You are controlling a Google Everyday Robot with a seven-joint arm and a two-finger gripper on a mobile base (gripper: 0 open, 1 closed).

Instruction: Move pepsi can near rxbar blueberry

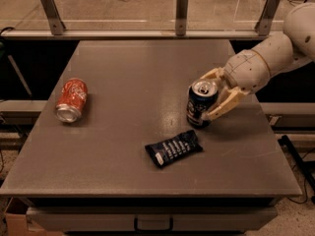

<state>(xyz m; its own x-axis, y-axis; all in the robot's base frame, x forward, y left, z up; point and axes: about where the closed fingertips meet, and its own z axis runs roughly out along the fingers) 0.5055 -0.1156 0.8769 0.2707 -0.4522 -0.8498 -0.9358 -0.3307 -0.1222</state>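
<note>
We see the gripper (204,98) opening around the upright pepsi can (200,107) near the right edge of the bench (128,58). The rxbar blueberry (173,148) lies just beside it, toward the front edge.

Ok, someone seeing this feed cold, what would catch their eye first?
The claw, at the right side of the table, opening around the upright pepsi can, draws the eye first. Just in front of it, nearer the front edge, lies the rxbar blueberry, apart from the can. A red cola can lies on its side at far left.
</note>
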